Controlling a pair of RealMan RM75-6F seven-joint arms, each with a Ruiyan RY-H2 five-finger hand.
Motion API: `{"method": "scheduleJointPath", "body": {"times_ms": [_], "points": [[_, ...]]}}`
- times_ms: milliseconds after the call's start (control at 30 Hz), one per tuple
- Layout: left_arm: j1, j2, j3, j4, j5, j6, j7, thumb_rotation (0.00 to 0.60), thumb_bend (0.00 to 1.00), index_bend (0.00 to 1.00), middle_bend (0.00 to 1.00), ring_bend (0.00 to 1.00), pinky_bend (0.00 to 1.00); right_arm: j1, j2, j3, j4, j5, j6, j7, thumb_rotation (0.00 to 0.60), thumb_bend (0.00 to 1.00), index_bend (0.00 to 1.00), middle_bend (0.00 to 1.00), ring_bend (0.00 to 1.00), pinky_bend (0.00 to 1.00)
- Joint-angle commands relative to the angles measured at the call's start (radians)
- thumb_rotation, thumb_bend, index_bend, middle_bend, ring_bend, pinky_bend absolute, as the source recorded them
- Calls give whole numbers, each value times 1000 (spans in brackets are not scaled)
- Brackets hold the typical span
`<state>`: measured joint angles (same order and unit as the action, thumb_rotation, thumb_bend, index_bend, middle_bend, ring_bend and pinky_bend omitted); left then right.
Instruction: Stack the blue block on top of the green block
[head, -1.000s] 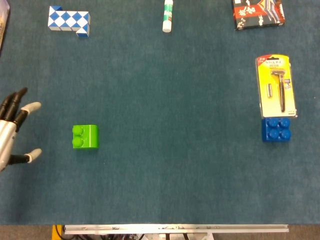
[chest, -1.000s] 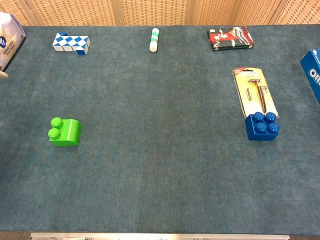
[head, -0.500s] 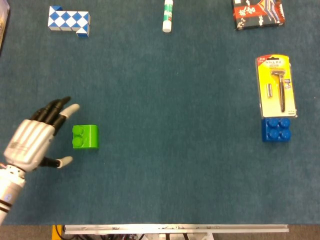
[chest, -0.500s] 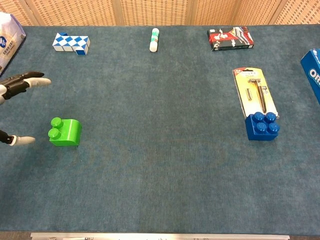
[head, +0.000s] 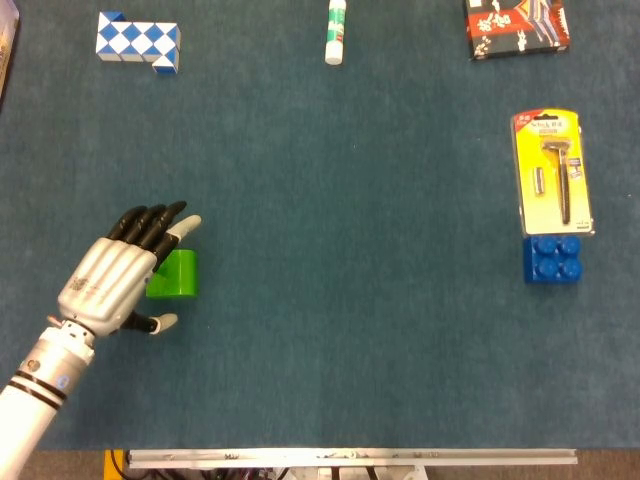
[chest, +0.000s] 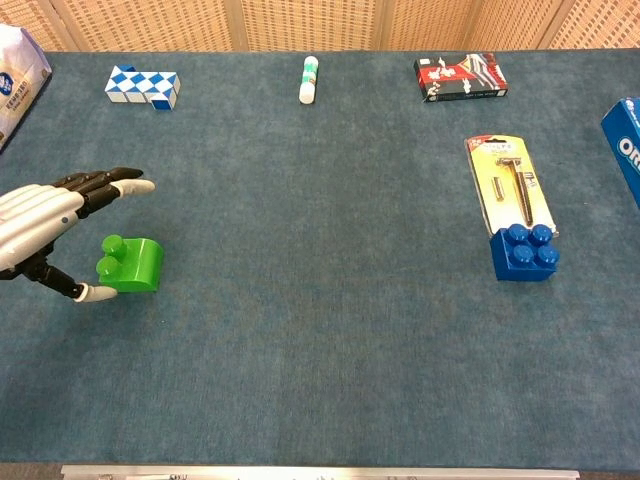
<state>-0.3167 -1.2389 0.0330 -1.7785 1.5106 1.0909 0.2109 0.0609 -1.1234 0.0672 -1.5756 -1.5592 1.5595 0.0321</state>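
The green block (head: 178, 275) (chest: 133, 265) sits on the blue cloth at the left. My left hand (head: 118, 273) (chest: 50, 225) hovers over it, open, fingers spread above the block and thumb beside its near edge; it covers the block's left part in the head view. Far to the right the blue block (head: 552, 259) (chest: 524, 252) rests against the near end of a razor pack. My right hand shows in neither view.
A yellow razor pack (head: 553, 170) lies just behind the blue block. Along the far edge are a blue-white snake puzzle (head: 138, 41), a glue stick (head: 336, 30) and a red-black box (head: 516, 27). A blue box (chest: 626, 150) and a white bag (chest: 20, 70) flank the chest view.
My left hand has come in from the left edge and moved right until it hangs over the green block. Neither block has moved.
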Motion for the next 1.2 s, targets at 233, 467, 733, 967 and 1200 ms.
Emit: {"method": "scheduleJointPath", "body": {"times_ms": [233, 467, 733, 967, 1200], "points": [[-16, -48, 0, 52, -70, -38, 31, 600, 24, 0, 0, 0, 48, -2, 3, 1, -2, 1, 2, 3, 600, 433, 393, 299, 273, 330], [-32, -74, 0, 72, -91, -57, 23, 600, 23, 0, 0, 0, 48, -3, 3, 1, -3, -1, 3, 2, 600, 433, 393, 299, 273, 330], [-55, -110, -17, 120, -135, -80, 23, 600, 23, 0, 0, 0, 48, -3, 4, 2, -3, 1, 2, 2, 600, 432, 393, 299, 273, 330], [-65, -126, -25, 163, -173, -85, 35, 600, 24, 0, 0, 0, 48, -5, 5, 3, -4, 1, 4, 4, 600, 432, 393, 299, 273, 330], [-65, -125, -36, 194, -198, -60, 63, 600, 23, 0, 0, 0, 48, -4, 5, 3, -3, 0, 3, 3, 600, 431, 393, 299, 273, 330]]}}
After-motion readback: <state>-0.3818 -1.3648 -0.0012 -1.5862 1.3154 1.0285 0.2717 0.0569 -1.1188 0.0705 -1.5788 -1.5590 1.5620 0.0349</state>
